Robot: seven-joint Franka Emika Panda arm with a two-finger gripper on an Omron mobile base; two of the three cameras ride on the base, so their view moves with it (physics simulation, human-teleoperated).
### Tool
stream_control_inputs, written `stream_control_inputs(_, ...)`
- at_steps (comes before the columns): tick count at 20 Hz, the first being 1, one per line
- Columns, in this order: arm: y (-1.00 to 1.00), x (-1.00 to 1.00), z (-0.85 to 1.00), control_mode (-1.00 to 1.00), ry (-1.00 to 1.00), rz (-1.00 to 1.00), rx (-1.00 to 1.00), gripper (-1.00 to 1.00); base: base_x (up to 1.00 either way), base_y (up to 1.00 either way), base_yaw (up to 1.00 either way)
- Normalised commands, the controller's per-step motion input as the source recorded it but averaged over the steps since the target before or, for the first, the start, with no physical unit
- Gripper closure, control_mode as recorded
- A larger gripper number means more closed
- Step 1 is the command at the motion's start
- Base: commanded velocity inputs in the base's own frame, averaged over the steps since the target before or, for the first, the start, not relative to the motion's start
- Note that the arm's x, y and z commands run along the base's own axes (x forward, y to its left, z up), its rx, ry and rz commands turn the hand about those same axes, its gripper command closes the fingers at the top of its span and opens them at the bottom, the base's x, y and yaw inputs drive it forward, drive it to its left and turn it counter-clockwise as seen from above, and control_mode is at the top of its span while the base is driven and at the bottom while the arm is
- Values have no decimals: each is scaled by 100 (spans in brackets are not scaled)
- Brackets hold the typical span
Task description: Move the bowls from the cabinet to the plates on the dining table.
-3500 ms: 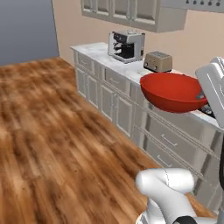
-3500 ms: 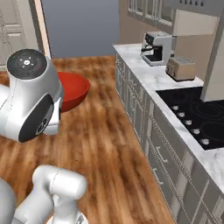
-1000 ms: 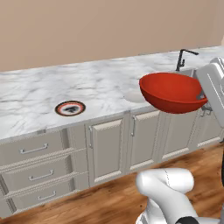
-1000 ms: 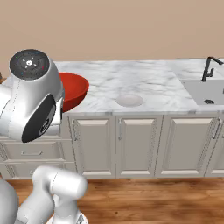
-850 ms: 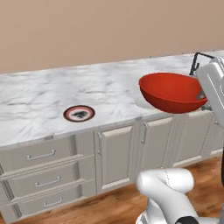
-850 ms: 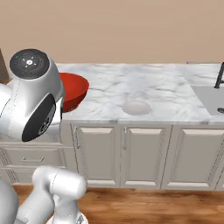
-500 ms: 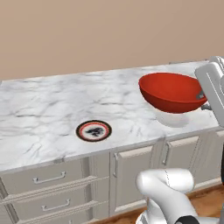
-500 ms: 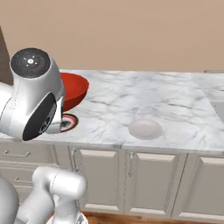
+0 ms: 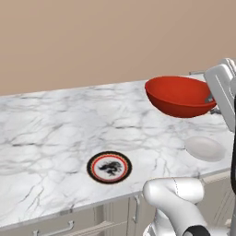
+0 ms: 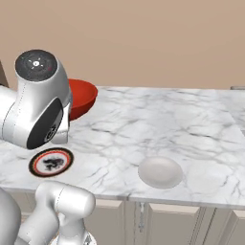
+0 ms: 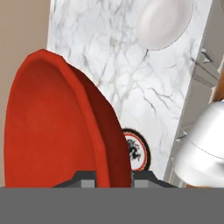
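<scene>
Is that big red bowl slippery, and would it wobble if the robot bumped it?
Probably slippery: the red bowl looks glossy, and the end effector pinches only its thin rim. Its rounded underside suggests it could rock when set down. It keeps its shape, so likely stiff.

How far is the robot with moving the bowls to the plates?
Done: the red bowl is out of the cabinet and clamped by its rim in the gripper. In hand: it hangs above the marble table. Left: no bowl sits on the patterned plate or the white plate yet.
</scene>
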Motion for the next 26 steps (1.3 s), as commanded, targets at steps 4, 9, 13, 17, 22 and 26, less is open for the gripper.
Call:
stream_control_inputs(4, 0, 0, 0, 100, 0, 0, 0, 100, 0, 0, 0)
stream_control_inputs(9, 0, 0, 0, 100, 0, 0, 0, 100, 0, 0, 0)
stream_control_inputs(13, 0, 0, 0, 100, 0, 0, 0, 100, 0, 0, 0)
stream_control_inputs(17, 0, 0, -3, -100, 0, 0, 0, 100, 0, 0, 0)
stream_control_inputs(22, 0, 0, -42, -100, 0, 0, -1, 100, 0, 0, 0)
stream_control_inputs(26, 8, 0, -41, -100, 0, 6, 0, 100, 0, 0, 0)
